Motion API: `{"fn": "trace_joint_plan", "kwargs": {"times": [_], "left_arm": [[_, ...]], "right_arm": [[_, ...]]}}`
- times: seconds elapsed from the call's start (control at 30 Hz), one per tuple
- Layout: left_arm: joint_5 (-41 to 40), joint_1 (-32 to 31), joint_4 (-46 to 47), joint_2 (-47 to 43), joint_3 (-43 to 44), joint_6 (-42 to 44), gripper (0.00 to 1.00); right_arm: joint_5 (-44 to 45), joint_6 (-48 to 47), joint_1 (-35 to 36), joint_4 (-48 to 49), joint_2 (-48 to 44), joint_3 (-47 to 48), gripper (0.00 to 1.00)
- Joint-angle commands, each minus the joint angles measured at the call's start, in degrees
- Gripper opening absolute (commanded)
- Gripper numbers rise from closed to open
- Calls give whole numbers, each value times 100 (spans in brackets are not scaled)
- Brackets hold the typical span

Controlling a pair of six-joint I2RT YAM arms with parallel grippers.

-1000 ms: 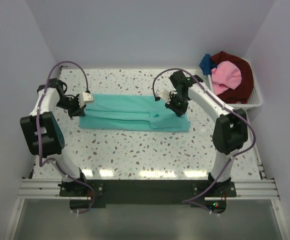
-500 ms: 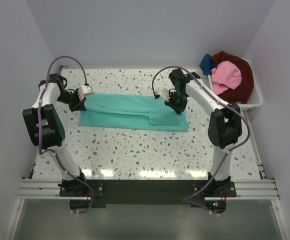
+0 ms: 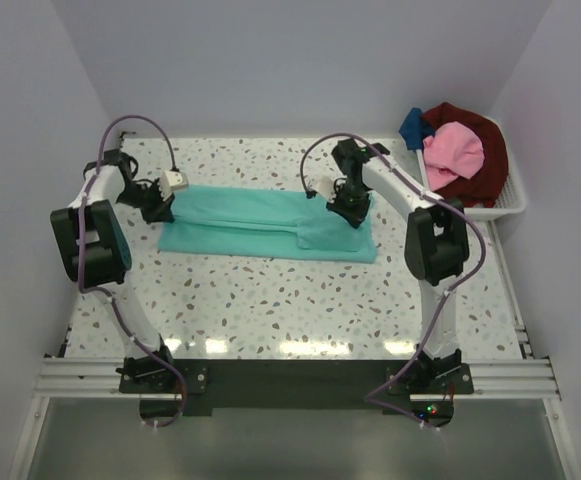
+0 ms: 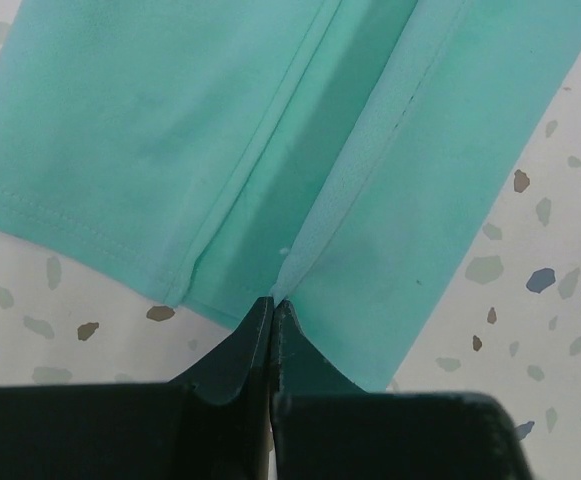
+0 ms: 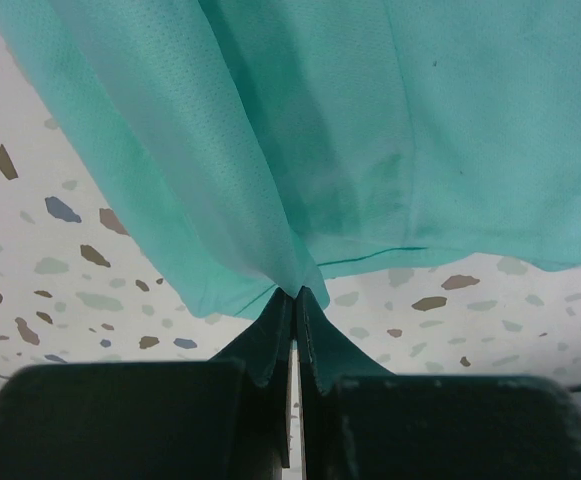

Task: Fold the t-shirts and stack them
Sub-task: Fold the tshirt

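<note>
A teal-green t-shirt (image 3: 260,225) lies folded into a long strip across the middle of the table. My left gripper (image 3: 158,207) is shut on its left end; the left wrist view shows the jaws (image 4: 273,305) pinching a fold of the teal-green t-shirt (image 4: 220,140). My right gripper (image 3: 350,210) is shut on its right end; in the right wrist view the jaws (image 5: 295,293) pinch a raised edge of the teal-green t-shirt (image 5: 370,120). A pink t-shirt (image 3: 454,150), a dark red t-shirt (image 3: 488,160) and a blue t-shirt (image 3: 412,127) lie piled at the back right.
A white slatted basket (image 3: 508,203) at the back right holds the piled shirts. The speckled table (image 3: 270,300) spreads in front of the teal-green t-shirt. Grey walls close in the left, back and right sides.
Both grippers have come down a little while holding the teal-green t-shirt. The strip's near edge has moved back slightly.
</note>
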Motion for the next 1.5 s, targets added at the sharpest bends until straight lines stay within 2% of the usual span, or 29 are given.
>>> {"fn": "trace_joint_plan", "kwargs": {"times": [0.0,0.33,0.4,0.43,0.5,0.53,0.57,0.7,0.8,0.9,1.03,1.2,1.47], "left_arm": [[68,-17,232,115,110,-150,0],[-266,-35,548,115,-189,-291,0],[-380,-35,645,141,-215,-396,5],[-416,-35,671,133,-233,-431,12],[-416,-26,715,106,-250,-545,19],[-390,-26,742,71,-268,-607,23],[-346,9,759,-33,-285,-660,24],[-91,88,1075,-447,-504,-1134,30],[-21,124,1408,-790,-697,-1581,32],[32,124,1708,-1071,-918,-2030,36],[164,115,1577,-1159,-1067,-2233,43],[-46,115,1962,-1265,-1602,-2619,42],[-617,106,2393,-870,-2007,-3182,38]], "right_arm": [[198,-77,-53,75,89,213,0],[243,125,-62,278,484,485,0],[234,213,-62,217,625,608,0],[303,239,-70,208,669,730,0],[400,309,-62,129,810,836,0],[435,327,-70,68,836,924,3],[470,345,-71,6,819,951,14],[357,634,-193,-38,495,951,36],[-80,967,-430,-161,231,960,40],[-670,1319,-632,-442,55,838,42],[-1067,1619,-756,-425,-226,251,42],[-1094,1847,-817,-57,-385,-620,42],[-848,2006,-844,593,-122,-1263,41]]}}
